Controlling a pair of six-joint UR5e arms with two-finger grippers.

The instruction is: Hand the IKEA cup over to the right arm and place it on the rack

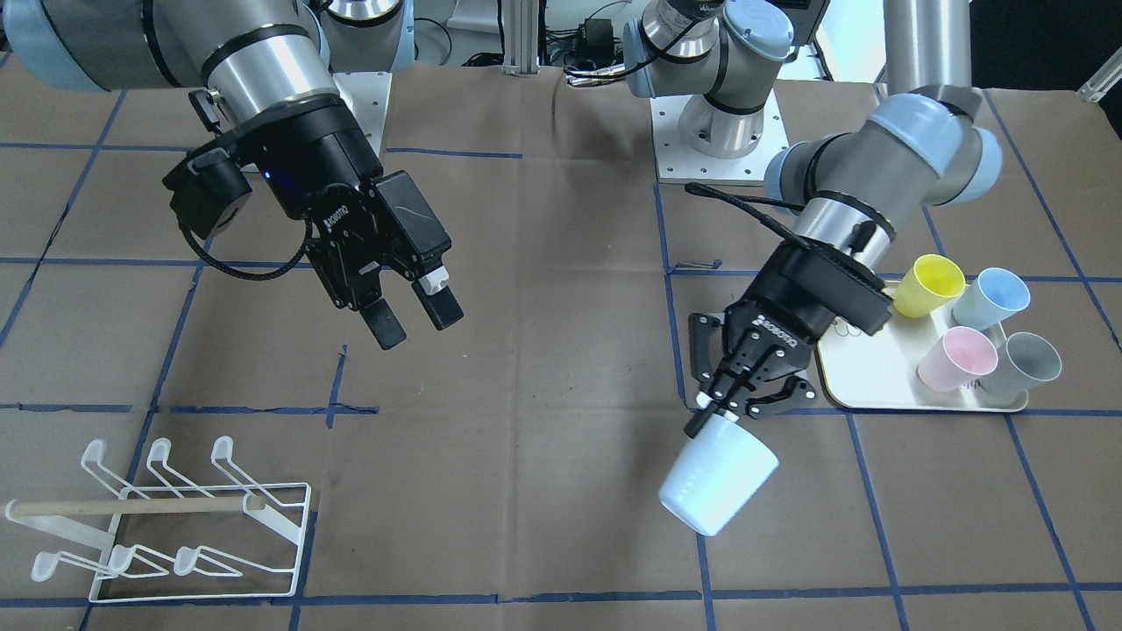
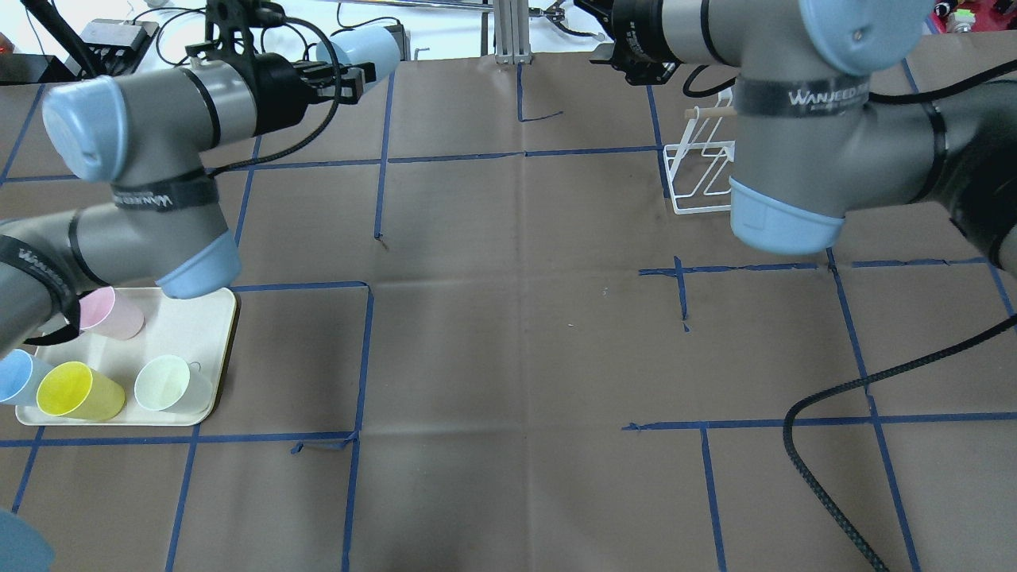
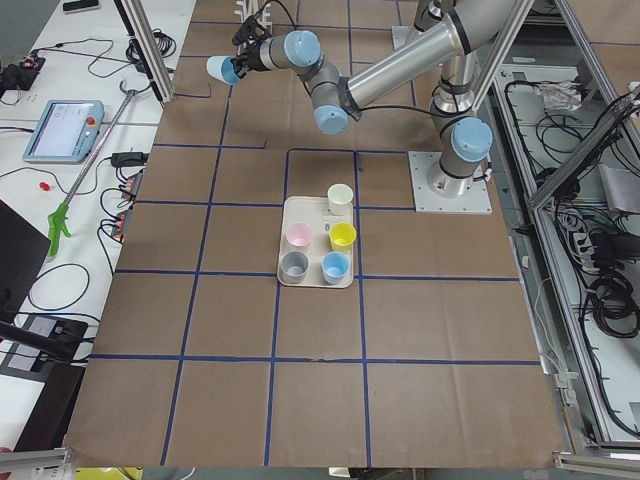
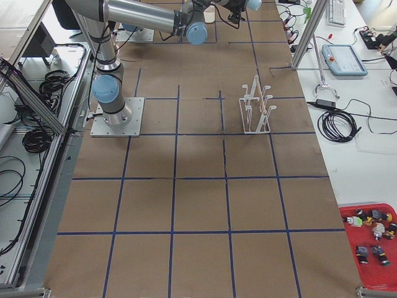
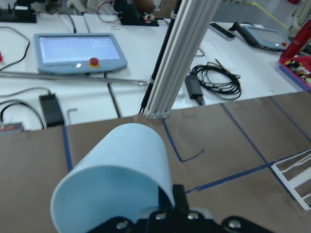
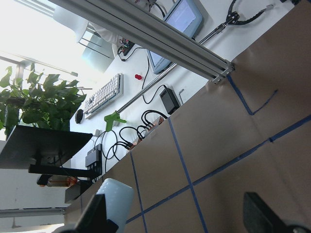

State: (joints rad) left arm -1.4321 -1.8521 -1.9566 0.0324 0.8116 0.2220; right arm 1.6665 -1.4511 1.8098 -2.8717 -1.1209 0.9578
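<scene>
The left pincer [image 1: 714, 419] is pinched on the rim of the pale IKEA cup [image 1: 719, 482], which is held above the worktop [image 1: 543, 368] with its long axis tilted and its base pointed away from the robot. The right pincer [image 1: 414, 320] is spread, well apart across the middle. The rack [image 1: 131, 506] is set nearer that pincer. Any finger inside the cup is hidden.

Left hand [image 1: 712, 414] clenched (right hand [image 1: 410, 317] agape).
</scene>
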